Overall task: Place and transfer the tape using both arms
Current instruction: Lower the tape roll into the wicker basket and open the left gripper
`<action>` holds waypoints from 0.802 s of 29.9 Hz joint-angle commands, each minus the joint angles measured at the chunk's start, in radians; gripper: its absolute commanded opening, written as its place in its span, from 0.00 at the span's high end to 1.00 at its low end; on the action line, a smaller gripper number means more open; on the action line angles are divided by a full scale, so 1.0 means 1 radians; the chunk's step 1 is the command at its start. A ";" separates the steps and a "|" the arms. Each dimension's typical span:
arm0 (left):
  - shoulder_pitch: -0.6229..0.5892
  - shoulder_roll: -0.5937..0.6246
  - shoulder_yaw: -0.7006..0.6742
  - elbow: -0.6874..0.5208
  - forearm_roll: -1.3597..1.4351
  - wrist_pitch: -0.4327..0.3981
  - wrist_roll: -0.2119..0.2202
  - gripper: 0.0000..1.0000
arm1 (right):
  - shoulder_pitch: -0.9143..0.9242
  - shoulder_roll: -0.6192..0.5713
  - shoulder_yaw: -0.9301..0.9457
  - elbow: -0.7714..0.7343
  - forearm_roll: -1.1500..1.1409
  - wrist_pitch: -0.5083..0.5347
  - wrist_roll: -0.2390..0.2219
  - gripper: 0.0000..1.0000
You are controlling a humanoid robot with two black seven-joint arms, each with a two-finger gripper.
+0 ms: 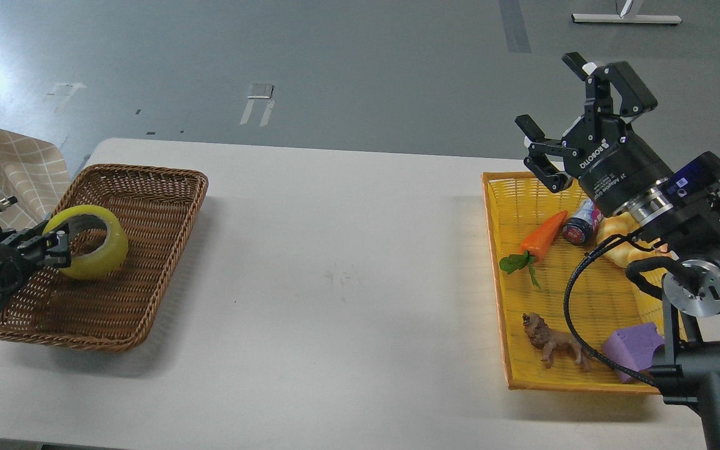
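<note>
Grey floor behind a white table [335,250]: the left gripper [54,245] pinches the tape [88,242] low inside the wicker basket [166,187], release likely all that remains, while the right gripper [575,106] hangs spread wide, empty.

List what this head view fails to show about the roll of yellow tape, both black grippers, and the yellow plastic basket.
- Yellow translucent tape roll: whether it rests on the brown wicker basket; nothing shows contact.
- Left gripper: its fingers are small and dark against the roll, so its closure is unreadable.
- Yellow plastic basket: its right side is hidden by the right arm.
- Right gripper: fully visible, open, empty.
</note>
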 commanded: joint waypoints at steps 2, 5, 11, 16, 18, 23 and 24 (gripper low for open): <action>-0.001 -0.008 -0.001 0.025 -0.002 0.024 -0.060 0.25 | -0.010 0.000 0.000 0.000 0.000 0.000 0.000 0.01; -0.003 -0.017 -0.002 0.025 -0.007 0.040 -0.063 0.16 | -0.011 0.000 0.000 0.001 0.000 0.000 0.000 0.01; -0.016 -0.017 -0.005 0.023 -0.104 0.046 -0.090 0.04 | -0.012 0.000 0.000 0.002 0.000 0.000 0.000 0.01; -0.022 -0.013 -0.014 -0.015 -0.236 0.046 -0.191 0.03 | -0.014 0.000 0.000 0.001 0.000 0.000 0.000 0.01; -0.029 -0.013 -0.019 -0.029 -0.281 0.046 -0.221 0.03 | -0.017 0.000 0.000 0.001 0.002 0.000 0.000 0.01; -0.119 -0.026 -0.022 -0.084 -0.502 0.043 -0.264 0.02 | -0.018 0.000 0.000 0.000 0.000 0.000 0.000 0.01; -0.146 -0.045 -0.022 -0.099 -0.567 0.041 -0.264 0.02 | -0.017 0.000 0.000 0.000 0.000 0.000 0.000 0.01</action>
